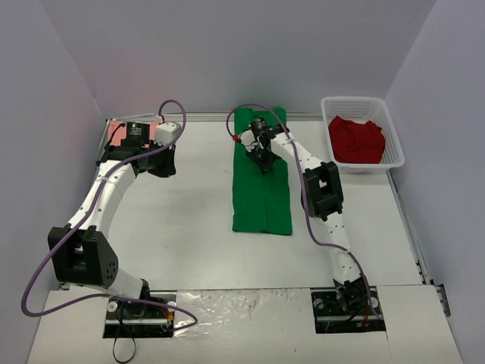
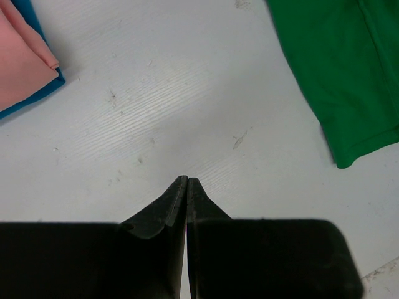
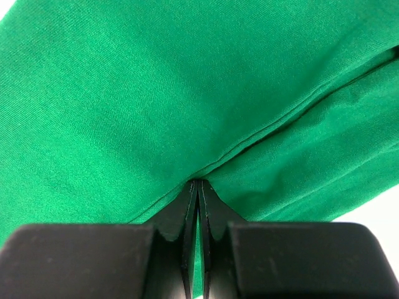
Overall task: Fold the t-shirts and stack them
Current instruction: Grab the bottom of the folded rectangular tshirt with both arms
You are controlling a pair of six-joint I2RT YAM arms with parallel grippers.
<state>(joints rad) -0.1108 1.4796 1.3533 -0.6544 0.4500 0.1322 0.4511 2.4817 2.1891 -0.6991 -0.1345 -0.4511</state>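
The bright green t-shirt (image 1: 261, 199) lies as a long folded strip in the middle of the table and fills the right wrist view (image 3: 156, 93). My right gripper (image 1: 263, 161) (image 3: 199, 182) sits on its upper half, shut, its tips pinching a folded edge of the cloth. My left gripper (image 1: 163, 165) (image 2: 187, 179) hangs shut and empty over bare table, left of the green t-shirt (image 2: 343, 62). A salmon-pink t-shirt (image 1: 117, 133) (image 2: 19, 62) lies folded on a teal-blue one (image 2: 45, 92) at the far left corner. A red t-shirt (image 1: 355, 140) is crumpled in the basket.
The white mesh basket (image 1: 356, 99) stands at the far right, against the wall. Grey walls close in the table at the back and on both sides. The left arm (image 1: 98, 201) arches over the left side of the table.
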